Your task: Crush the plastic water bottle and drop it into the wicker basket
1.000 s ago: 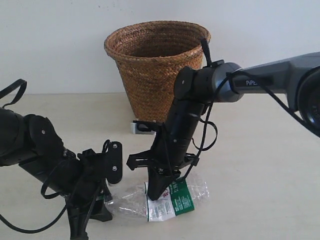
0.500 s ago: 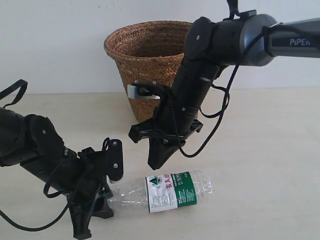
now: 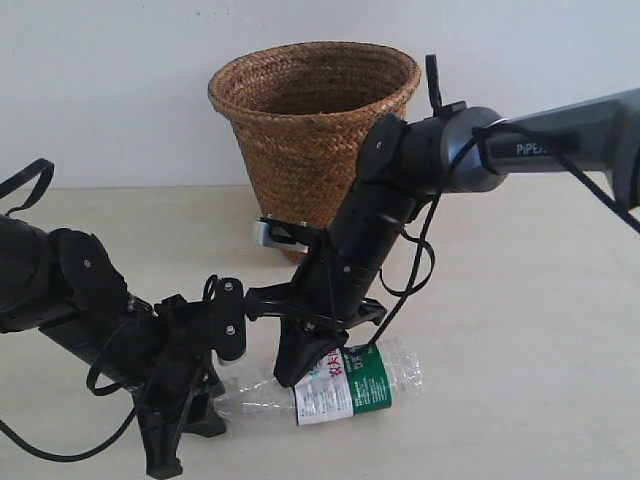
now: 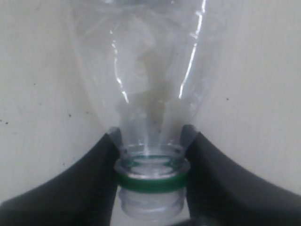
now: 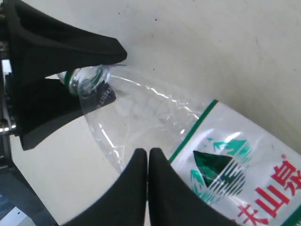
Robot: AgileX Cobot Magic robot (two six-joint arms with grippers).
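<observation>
The plastic water bottle (image 3: 345,385) lies on its side on the pale table, label facing up. My left gripper (image 3: 216,386) is shut on its neck; in the left wrist view the black fingers (image 4: 94,169) clamp either side just above the green cap ring (image 4: 150,181). My right gripper (image 3: 290,374) is shut with nothing between its tips and points down onto the bottle's clear shoulder beside the label edge (image 5: 148,153). The right wrist view shows the bottle (image 5: 225,160) under those tips. The wicker basket (image 3: 315,130) stands upright behind both arms.
A small white-and-grey camera is mounted on the right arm. The right arm's cable loops (image 3: 420,270) hang in front of the basket. A white wall closes off the back.
The right gripper lifted off the bottle up to the front of the basket, then came back down onto it. The bottle looks less flattened than a second ago. The left arm held still.
</observation>
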